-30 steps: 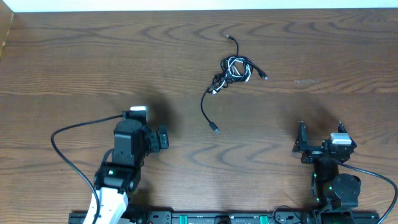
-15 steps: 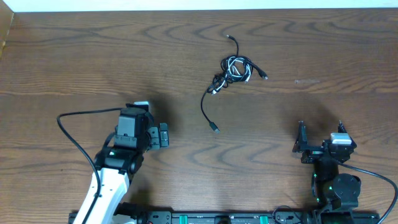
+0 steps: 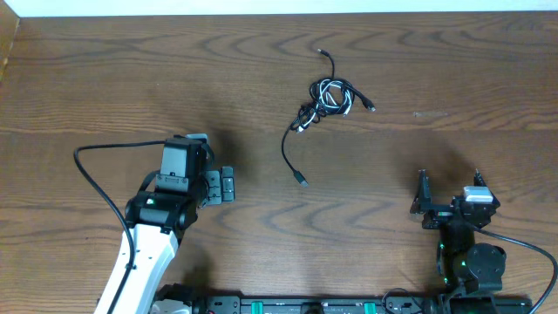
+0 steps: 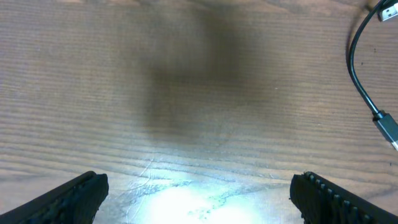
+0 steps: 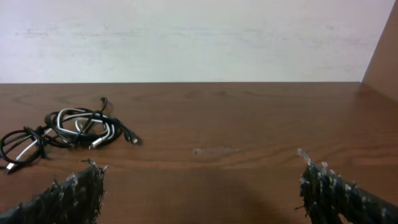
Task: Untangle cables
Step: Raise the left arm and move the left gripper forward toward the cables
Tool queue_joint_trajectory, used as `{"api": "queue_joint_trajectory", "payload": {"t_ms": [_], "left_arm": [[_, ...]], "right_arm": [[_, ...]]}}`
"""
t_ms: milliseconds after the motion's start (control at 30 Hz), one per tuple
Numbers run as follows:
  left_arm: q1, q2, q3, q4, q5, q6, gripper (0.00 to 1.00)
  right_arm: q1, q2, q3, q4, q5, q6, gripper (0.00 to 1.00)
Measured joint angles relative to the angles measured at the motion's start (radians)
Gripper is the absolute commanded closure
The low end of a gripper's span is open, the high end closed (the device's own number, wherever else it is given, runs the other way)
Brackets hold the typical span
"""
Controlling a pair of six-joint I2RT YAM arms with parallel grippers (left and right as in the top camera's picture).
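Note:
The cables (image 3: 328,97) lie in a small black and white tangle at the far middle of the table. One black tail curls toward me and ends in a plug (image 3: 301,180). My left gripper (image 3: 221,187) hovers open over bare wood, left of that plug. In the left wrist view its jaws (image 4: 199,205) stand wide with nothing between them, and the black tail (image 4: 356,68) with its plug (image 4: 388,127) runs down the right edge. My right gripper (image 3: 449,190) is open near the front right. Its wrist view shows the open gripper (image 5: 202,193) and the tangled cables (image 5: 74,129) far off to the left.
The wooden table (image 3: 105,78) is dark brown, with a white wall (image 5: 199,37) behind its far edge. A thick black arm wire (image 3: 96,179) loops to the left of my left arm. A rail with the arm bases (image 3: 314,305) runs along the front edge.
My left arm has reached a little farther from the front edge, and its gripper has shifted slightly away from me. The right arm and the cables have not moved.

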Motion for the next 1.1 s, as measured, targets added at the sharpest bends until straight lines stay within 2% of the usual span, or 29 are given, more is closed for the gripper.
{"api": "queue_joint_trajectory", "payload": {"t_ms": [567,800,1100], "left_arm": [[0.000,0.232,0.159,-0.141,0.035,0.021,0.01],[0.000,0.301,0.169,-0.148,0.079,0.044,0.01],[0.000,0.332,0.169,-0.082,0.084,0.047,0.01]], "right_arm": [[0.000,0.000,0.000,0.000,0.000,0.000,0.01],[0.000,0.000,0.000,0.000,0.000,0.000,0.01],[0.000,0.000,0.000,0.000,0.000,0.000,0.01]]}}
